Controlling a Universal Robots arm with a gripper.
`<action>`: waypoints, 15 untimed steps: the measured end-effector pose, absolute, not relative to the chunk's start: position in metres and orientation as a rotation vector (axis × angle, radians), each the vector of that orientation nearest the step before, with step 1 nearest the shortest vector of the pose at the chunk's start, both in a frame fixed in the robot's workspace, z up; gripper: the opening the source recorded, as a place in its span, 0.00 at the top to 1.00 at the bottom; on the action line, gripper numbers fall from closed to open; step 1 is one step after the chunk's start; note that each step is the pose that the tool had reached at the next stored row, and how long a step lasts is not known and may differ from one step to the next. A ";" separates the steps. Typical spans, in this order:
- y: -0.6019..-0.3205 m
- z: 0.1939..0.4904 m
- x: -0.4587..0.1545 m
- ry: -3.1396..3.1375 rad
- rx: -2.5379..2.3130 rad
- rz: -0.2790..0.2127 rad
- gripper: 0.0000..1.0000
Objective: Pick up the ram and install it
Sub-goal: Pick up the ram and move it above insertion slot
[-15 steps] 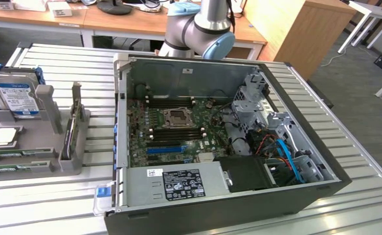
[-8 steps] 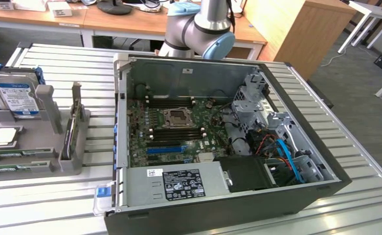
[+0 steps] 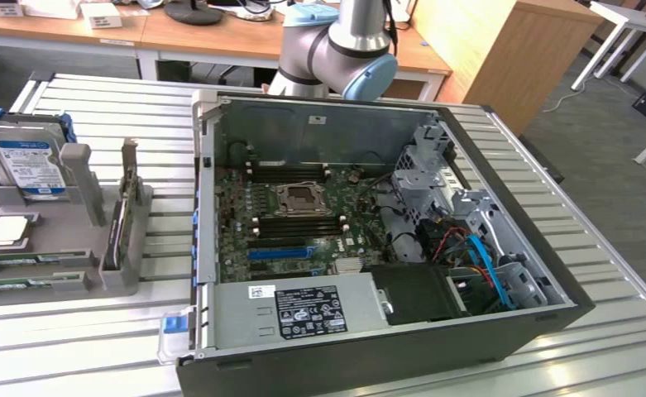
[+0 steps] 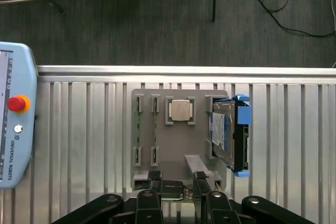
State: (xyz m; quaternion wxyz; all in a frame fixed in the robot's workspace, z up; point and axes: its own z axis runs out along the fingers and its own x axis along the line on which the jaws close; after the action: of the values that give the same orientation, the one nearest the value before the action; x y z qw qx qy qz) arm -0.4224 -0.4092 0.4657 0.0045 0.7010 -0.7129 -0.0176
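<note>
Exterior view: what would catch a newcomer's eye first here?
The open PC case with its motherboard sits mid-table. At the exterior view's left, a grey holder carries a hard drive and the ram. In the wrist view, the open claw hangs over that holder.

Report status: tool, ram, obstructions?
Tool open, empty, above gray fixture. Ram sits in fixture slots, untouched. Nothing covering it.

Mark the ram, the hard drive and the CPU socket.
ram [image 4: 139, 129], wrist view, middle of its green upper edge.
hard drive [image 3: 27, 161], exterior view, on its blue-and-white label.
CPU socket [image 3: 300, 199], exterior view, centre of the socket.
</note>
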 end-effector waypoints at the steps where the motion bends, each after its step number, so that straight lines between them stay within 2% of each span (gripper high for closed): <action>1: -0.409 0.464 -0.422 -2.234 2.196 -0.055 0.63; 15: -0.409 0.439 -0.422 -2.235 2.198 -0.059 0.63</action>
State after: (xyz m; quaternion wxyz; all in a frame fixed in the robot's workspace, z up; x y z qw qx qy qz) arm -0.4224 -0.4092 0.4385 0.0031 0.7010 -0.7129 -0.0189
